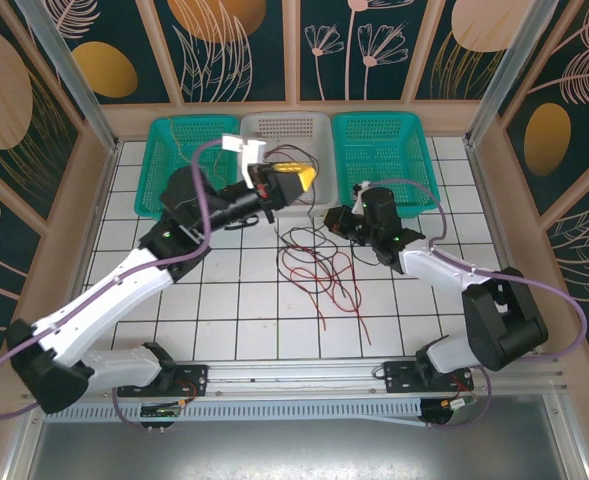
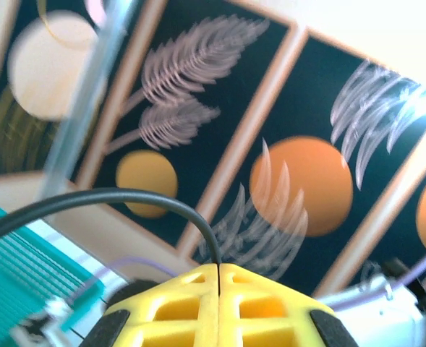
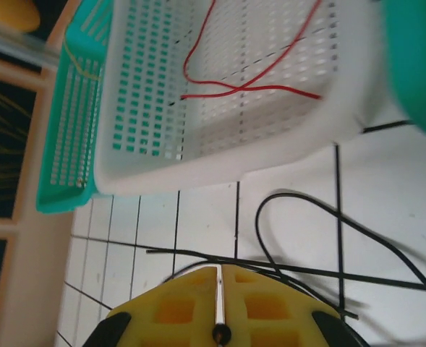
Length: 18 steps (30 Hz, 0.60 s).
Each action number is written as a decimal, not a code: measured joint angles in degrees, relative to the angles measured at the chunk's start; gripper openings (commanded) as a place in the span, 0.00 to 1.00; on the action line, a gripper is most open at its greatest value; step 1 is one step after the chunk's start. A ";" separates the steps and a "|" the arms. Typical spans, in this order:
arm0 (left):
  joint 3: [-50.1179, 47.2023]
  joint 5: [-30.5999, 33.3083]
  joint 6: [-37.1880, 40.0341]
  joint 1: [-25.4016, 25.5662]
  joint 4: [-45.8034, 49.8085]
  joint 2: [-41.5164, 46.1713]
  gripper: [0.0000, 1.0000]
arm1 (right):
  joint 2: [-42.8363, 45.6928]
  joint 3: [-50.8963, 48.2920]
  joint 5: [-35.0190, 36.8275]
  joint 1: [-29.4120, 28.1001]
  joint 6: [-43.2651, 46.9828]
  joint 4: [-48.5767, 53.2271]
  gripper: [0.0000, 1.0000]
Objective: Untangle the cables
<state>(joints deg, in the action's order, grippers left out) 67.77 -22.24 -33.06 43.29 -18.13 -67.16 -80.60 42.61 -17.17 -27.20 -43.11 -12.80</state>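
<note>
Left hand is clenched on a black cable, which arcs out from between its yellow fingertips, raised near the front of the white basket. Right hand is clenched too, raised above the tiled desk over loose black cables; whether it pinches one cannot be told. Red and black cables lie tangled on the desk between the 2 arms, and a red cable lies inside the white basket, flanked by 2 teal baskets.

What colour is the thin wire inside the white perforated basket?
The thin wire is red; right wrist view shows it best.
</note>
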 measured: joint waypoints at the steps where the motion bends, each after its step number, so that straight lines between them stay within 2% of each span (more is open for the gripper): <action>1: -0.37 2.29 0.44 -0.42 0.07 2.03 0.00 | 0.48 -1.33 -0.63 0.66 -1.20 -1.11 0.00; 6: -2.01 10.43 0.72 -2.23 -3.65 9.68 0.00 | 1.11 -5.22 -2.62 1.68 -5.55 -4.59 0.00; 11: -1.60 12.22 0.68 -2.49 -6.19 10.45 0.00 | 2.19 -5.03 -2.91 1.64 -6.29 -3.67 0.13; 17: -1.46 12.02 0.72 -2.49 -4.46 6.14 0.00 | 8.50 -0.37 -1.11 1.60 -3.23 2.80 0.00; 18: -1.44 11.69 0.72 -2.49 -3.48 4.98 0.09 | 9.66 0.59 -0.66 1.53 -2.73 3.85 0.00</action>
<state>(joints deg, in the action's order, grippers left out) 66.32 -10.55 -32.34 40.80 -21.61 -62.17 -70.94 43.20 -17.82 -25.67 -45.84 -8.95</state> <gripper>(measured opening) 0.049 0.057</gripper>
